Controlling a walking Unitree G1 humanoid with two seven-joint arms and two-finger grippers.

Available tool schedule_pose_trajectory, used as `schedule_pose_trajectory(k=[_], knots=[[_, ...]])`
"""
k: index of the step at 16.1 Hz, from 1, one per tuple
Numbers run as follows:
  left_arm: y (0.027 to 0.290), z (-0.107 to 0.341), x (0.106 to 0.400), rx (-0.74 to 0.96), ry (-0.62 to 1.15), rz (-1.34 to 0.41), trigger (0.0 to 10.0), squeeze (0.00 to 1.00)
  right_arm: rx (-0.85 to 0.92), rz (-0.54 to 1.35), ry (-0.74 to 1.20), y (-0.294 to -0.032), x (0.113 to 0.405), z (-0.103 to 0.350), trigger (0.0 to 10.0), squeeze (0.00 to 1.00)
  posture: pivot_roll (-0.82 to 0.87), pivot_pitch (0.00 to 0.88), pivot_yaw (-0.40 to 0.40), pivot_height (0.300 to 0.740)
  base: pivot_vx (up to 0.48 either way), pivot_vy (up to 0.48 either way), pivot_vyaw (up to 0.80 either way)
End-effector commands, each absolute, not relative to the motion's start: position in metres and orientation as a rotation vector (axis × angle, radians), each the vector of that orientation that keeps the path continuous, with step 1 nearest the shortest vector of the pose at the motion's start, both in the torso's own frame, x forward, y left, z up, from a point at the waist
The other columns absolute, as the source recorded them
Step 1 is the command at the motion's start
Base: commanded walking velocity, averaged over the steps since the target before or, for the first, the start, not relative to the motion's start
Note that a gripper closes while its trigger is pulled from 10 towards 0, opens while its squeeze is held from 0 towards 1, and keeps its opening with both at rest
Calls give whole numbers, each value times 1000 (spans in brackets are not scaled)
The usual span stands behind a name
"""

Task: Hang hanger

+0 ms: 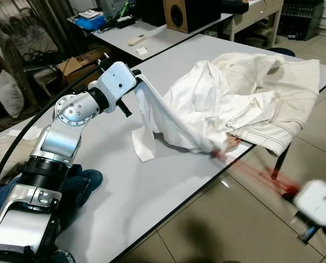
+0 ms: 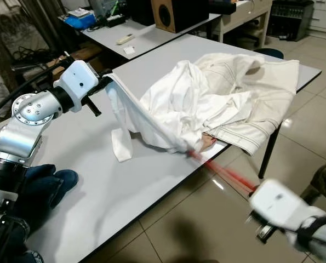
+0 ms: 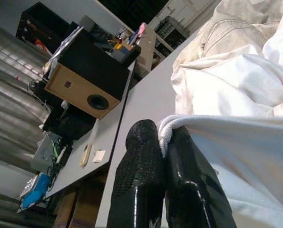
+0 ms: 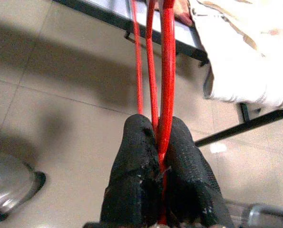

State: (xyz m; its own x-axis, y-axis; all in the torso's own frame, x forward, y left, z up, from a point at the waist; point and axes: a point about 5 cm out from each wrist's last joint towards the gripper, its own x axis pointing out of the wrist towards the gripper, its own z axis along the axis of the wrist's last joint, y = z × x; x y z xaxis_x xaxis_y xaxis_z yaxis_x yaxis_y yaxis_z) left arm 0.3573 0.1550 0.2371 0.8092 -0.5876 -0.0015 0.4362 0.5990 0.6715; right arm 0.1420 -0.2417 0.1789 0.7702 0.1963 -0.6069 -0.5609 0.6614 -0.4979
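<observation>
Hanger (image 4: pixel 162 71), red and thin, is pinched between the pressed-together fingers of the right hand (image 4: pixel 159 142) out over the tiled floor, its far end poking under the white garment (image 1: pixel 217 104) at the near right edge of the bench (image 1: pixel 152 186). The left hand (image 3: pixel 162 147) is clamped on the garment's hem, holding it up off the bench. I'd say the work is only partway: the hanger seems not yet seated inside the garment, and hanging it up anywhere remains to be done.

Silver arm (image 1: pixel 69 118) w/ white wrist, black cable, black claw (image 3: pixel 162 190).
</observation>
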Motion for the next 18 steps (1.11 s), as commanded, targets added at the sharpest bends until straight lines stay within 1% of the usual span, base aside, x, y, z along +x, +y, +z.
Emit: schedule_pose_trajectory(k=[1,2,3,4,5,6,7,8,9,10,11,15,18], knots=[[162,237,357,712,-218,-577,0,0,-622,578,501,-222,136,186,10000,0,-246,0,226,740,0,0,0],[162,237,356,708,-219,-574,0,0,-656,576,474,-220,138,189,10000,0,-247,0,219,740,0,0,0],[163,236,356,704,-219,-571,0,0,-648,586,449,-217,139,191,10000,0,-248,0,217,740,0,0,0],[165,234,356,692,-214,-555,0,0,-543,769,394,-198,129,197,10000,0,-250,0,210,740,0,0,0],[168,231,355,685,-206,-540,0,0,-525,811,340,-190,130,203,10000,0,-252,0,196,740,0,0,0],[168,230,355,679,-203,-536,0,0,-501,792,329,-190,133,205,10000,0,-252,0,196,740,0,0,0],[169,228,354,667,-199,-531,0,0,-493,898,337,-182,131,203,10000,0,-245,0,180,740,0,0,0],[169,227,354,652,-198,-527,0,0,-574,864,313,-182,136,204,10000,0,-243,0,173,740,0,0,0],[168,223,352,607,-190,-515,0,0,-644,778,312,-185,152,199,10000,0,-237,0,155,740,0,0,0],[169,218,349,597,-179,-514,0,0,-627,800,296,-182,155,195,10000,0,-232,0,145,740,0,0,0],[170,214,345,565,-167,-507,0,0,-588,750,257,-181,161,194,10000,0,-228,0,135,740,0,0,0],[169,215,344,609,-162,-511,0,0,-495,721,220,-171,169,188,10000,0,-213,0,122,740,0,0,0],[153,217,341,625,-169,-589,0,0,-453,681,173,-163,182,186,10000,0,-216,0,137,740,0,0,0]])
